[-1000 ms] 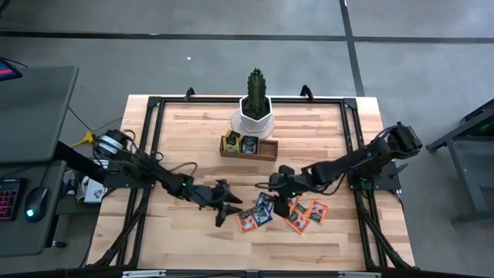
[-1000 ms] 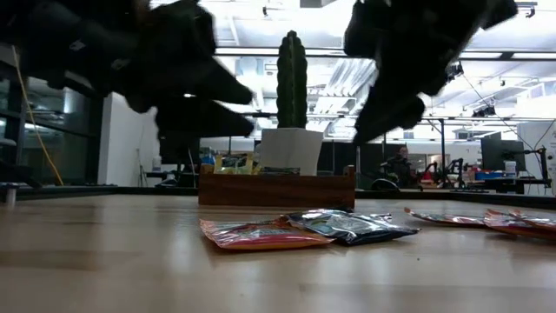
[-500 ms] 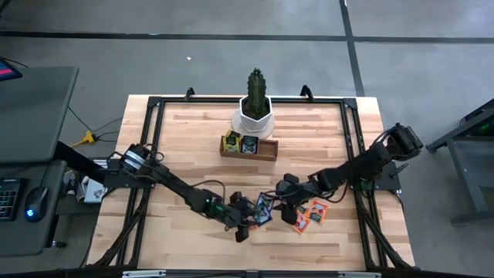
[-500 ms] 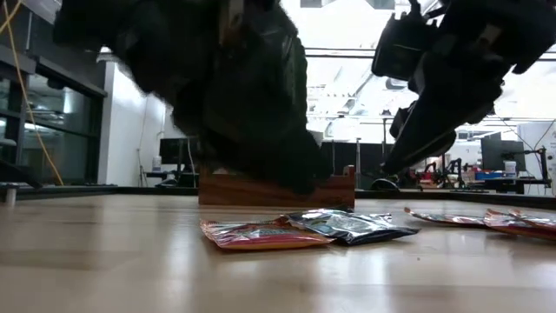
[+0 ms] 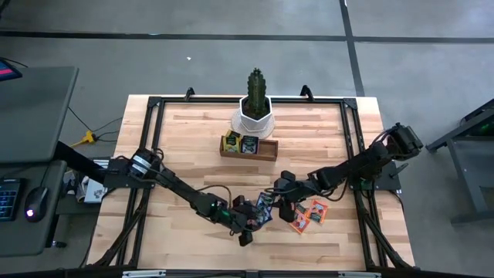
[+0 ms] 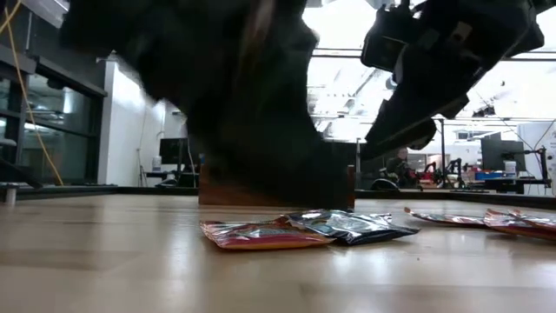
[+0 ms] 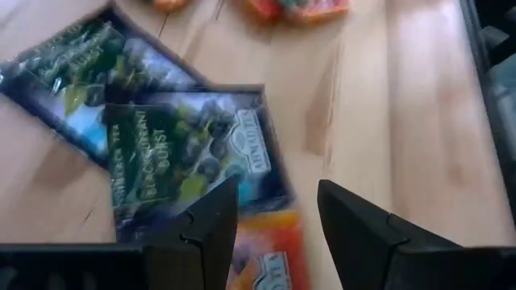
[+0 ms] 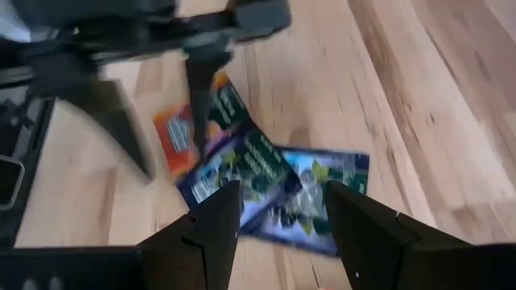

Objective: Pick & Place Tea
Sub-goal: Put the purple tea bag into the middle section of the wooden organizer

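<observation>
Several tea sachets lie flat on the table near its near edge: two overlapping dark blue-black sachets (image 7: 173, 153) (image 5: 264, 208), an orange-red sachet (image 6: 261, 233) (image 5: 247, 222) beside them, and more orange-red sachets (image 5: 307, 215) to the right. My left gripper (image 7: 278, 193) (image 5: 246, 227) is open and hovers low over the orange-red and dark sachets. My right gripper (image 8: 282, 193) (image 5: 279, 200) is open too, just above the dark sachets (image 8: 278, 181), facing the left one. The wooden tray (image 5: 248, 147) holds yellow-green and dark sachets.
A cactus in a white pot (image 5: 255, 108) stands behind the tray at the table's far middle. A black frame (image 5: 154, 116) runs along the table's edges. The two grippers are close together over the sachet pile; bare wood lies to the far left and far right.
My left gripper has swung toward the table's right and near edge and come down over the orange-red and dark sachets. My right gripper has moved a little toward the near edge and lower, closer to the dark sachets. The sachets have stayed put.
</observation>
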